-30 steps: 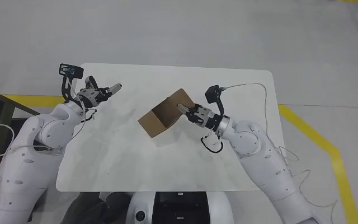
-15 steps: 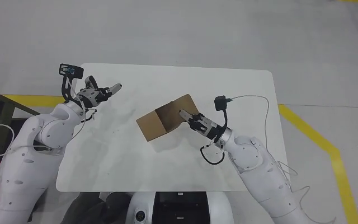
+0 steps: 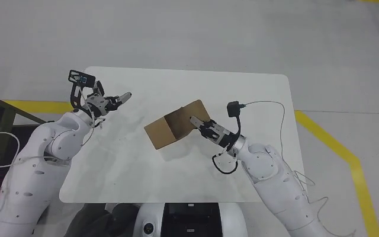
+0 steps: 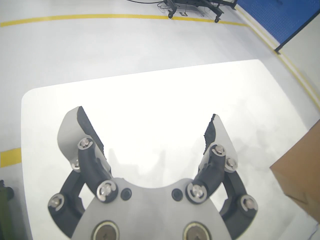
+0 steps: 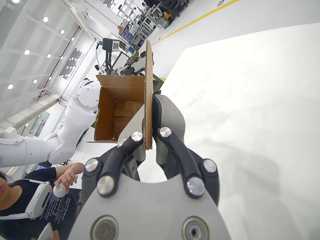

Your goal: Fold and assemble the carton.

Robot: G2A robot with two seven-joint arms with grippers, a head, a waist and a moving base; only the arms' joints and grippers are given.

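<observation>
Bright overhead light; table (image 4: 150, 101) glares; edges warped

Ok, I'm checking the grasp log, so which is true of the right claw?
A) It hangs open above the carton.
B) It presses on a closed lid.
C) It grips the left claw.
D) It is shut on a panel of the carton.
D: the right claw has a finger on either side of one panel of the carton; the left claw stands open, apart from it.
</observation>
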